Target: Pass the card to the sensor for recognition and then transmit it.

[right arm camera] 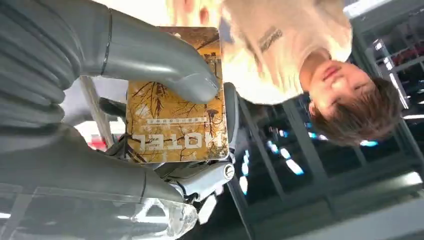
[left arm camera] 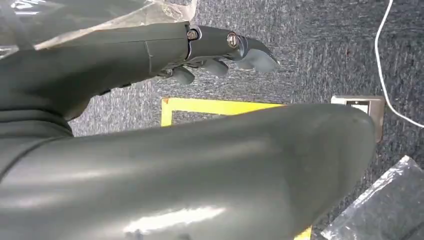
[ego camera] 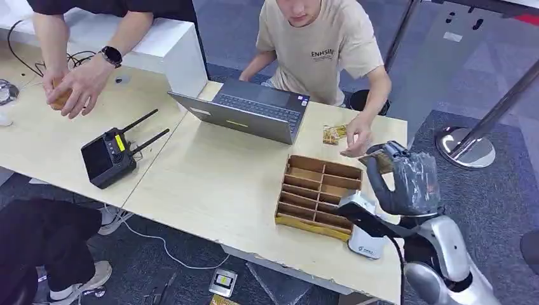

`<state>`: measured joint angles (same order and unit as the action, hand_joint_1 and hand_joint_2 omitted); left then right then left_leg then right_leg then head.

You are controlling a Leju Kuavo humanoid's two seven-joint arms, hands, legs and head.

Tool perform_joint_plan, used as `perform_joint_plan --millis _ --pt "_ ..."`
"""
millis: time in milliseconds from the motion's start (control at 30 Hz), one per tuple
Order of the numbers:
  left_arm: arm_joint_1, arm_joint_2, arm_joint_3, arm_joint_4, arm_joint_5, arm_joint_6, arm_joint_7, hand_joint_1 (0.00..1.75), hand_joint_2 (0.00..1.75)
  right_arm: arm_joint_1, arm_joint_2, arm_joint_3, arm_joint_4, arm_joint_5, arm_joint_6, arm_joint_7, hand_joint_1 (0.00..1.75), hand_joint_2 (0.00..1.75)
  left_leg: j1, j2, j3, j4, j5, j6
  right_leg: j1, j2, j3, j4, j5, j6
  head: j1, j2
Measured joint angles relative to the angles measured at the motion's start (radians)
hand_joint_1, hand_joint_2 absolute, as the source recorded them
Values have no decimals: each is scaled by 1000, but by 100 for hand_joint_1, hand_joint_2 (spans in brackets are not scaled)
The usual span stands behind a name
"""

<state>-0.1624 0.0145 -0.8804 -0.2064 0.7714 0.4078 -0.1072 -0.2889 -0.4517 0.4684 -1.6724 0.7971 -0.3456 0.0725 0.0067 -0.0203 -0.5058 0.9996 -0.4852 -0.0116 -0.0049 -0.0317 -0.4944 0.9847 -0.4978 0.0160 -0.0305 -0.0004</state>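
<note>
Light wooden table carries a compartmented wooden tray at its right. Right hand, raised beside the tray, pinches a golden card. Left hand hangs over carpet, fingers loosely apart, holding nothing.

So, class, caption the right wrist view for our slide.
Robot hand pinches a golden hotel card, thumb pressed on its face.

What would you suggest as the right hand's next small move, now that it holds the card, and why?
Probably lower the right hand toward the white sensor near the table's front edge. The thumb presses the hotel card against the fingers, so the grasp looks secure, yet in the head view the hand is raised above and behind the sensor, beside the wooden divided tray, so the card likely hasn't been read.
</note>
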Motion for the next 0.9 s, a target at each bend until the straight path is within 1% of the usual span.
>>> perform_joint_plan --millis 133,200,267,400,500,600,700,900 --pt "8 0 0 0 19 11 -19 0 0 56 3 -40 -46 -204 11 -36 175 175 0 0 0 0 0 0 0 0 0 0 0 0 0 0" --pt "15 0 0 0 30 14 -31 0 0 95 5 -62 -76 -321 34 -56 175 175 0 0 0 0 0 0 0 0 0 0 0 0 0 0" --pt "22 0 1 0 39 15 -35 0 0 134 5 -82 -102 -410 64 -72 175 175 0 0 0 0 0 0 0 0 0 0 0 0 0 0" --pt "33 0 3 0 55 20 -48 0 0 209 4 -117 -135 -564 117 -93 175 175 0 0 0 0 0 0 0 0 0 0 0 0 0 0" --pt "38 0 6 0 60 23 -51 0 0 264 2 -134 -135 -653 126 -129 175 175 0 0 0 0 0 0 0 0 0 0 0 0 0 0" --pt "39 0 7 0 63 24 -51 0 0 305 3 -141 -115 -697 116 -162 175 175 0 0 0 0 0 0 0 0 0 0 0 0 0 0" --pt "39 0 7 0 64 24 -51 0 0 324 8 -140 -62 -710 88 -190 175 175 0 0 0 0 0 0 0 0 0 0 0 0 0 0" --pt "39 0 7 0 62 26 -45 0 0 318 29 -127 69 -714 47 -219 175 175 0 0 0 0 0 0 0 0 0 0 0 0 0 0"
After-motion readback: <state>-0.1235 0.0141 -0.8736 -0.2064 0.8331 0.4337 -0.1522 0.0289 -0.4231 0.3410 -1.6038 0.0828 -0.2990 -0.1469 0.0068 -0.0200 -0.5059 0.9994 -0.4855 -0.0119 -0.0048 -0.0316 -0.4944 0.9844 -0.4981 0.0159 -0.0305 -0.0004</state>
